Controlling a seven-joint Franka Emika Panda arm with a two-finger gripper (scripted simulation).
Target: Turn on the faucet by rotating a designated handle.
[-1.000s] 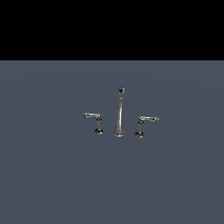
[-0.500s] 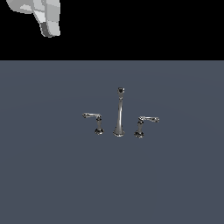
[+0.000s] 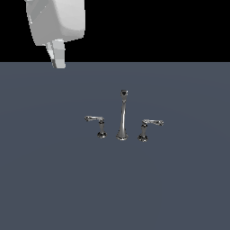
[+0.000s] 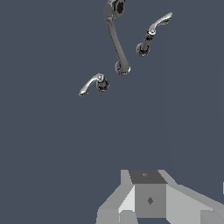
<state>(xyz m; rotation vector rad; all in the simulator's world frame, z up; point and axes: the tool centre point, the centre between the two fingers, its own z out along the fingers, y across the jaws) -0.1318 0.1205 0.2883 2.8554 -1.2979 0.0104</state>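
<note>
- Exterior view: the gripper [image 3: 57,57] hangs high at the exterior view's left, well apart from the faucet [image 3: 122,116]; how far it is spread cannot be told.
- The handle [image 3: 99,125] stands on the gray desk [image 3: 179,188], just beside the spout's left.

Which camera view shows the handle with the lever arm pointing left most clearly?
The exterior view: it shows the handle side-on, its post upright and its lever reaching toward that view's left, apart from the spout. The wrist view shows the same handle from above, foreshortened, with the post mostly hidden.
</note>
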